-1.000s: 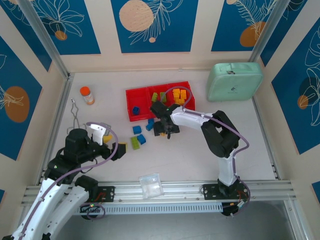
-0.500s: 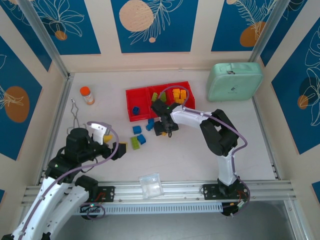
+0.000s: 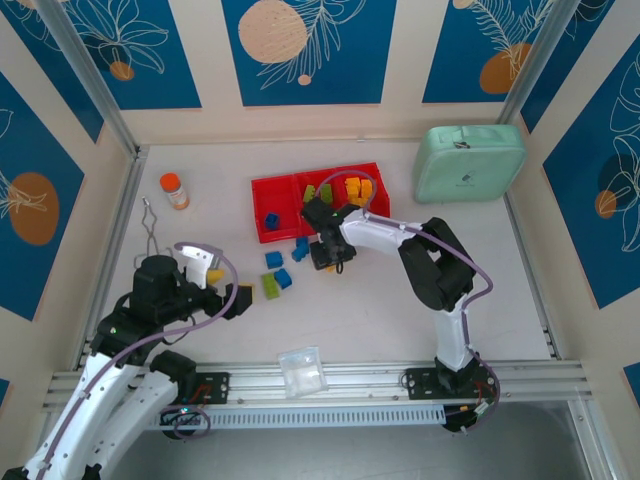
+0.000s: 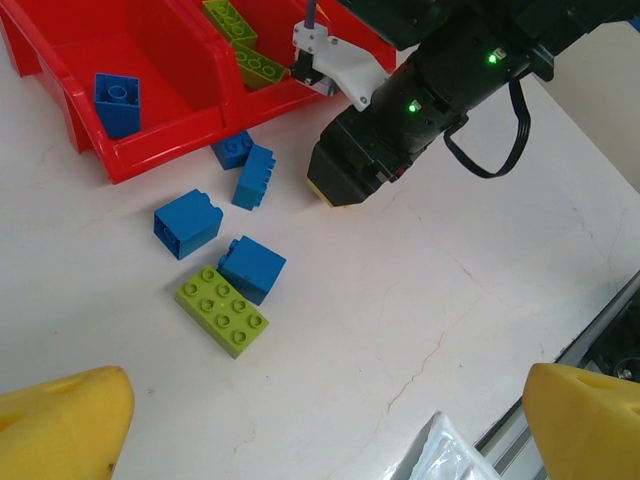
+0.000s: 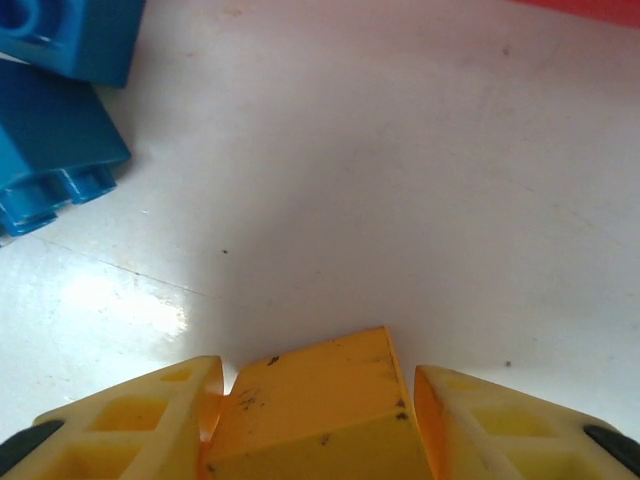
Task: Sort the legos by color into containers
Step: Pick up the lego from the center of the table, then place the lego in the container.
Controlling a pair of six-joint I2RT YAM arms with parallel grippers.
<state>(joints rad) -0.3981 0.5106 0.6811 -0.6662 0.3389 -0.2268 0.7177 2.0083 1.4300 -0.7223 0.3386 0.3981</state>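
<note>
While the left gripper (image 3: 230,284) hung nearest the bases with its fingers (image 4: 62,428) spread wide and nothing between them, we judged it a hazard chiefly by position. It faced the loose lime-green brick (image 4: 222,311) and the blue bricks (image 4: 187,223) lying on the table (image 3: 380,320), the same patch the other arm occupied, and any advance risked contact between the two arms. Just beyond, the right gripper (image 5: 310,425) had its fingers drawn in against an orange brick (image 5: 305,400), held at the very tips and low over the table; we could not tell whether the brick had left the surface. We considered so shallow a hold liable to slip, or to let the brick twist on the lift. Two of the blue bricks lay close beside that wrist, and a sideways swing could scatter them. Further back stood the red tray (image 3: 285,195), near the gripper. We expected the brick to belong in the right-hand compartment (image 3: 381,190), where yellow-orange pieces lay. A low carry could strike the front wall and shove the tray, and an early release could drop the brick into the middle compartment (image 4: 272,35) among the green pieces.
</note>
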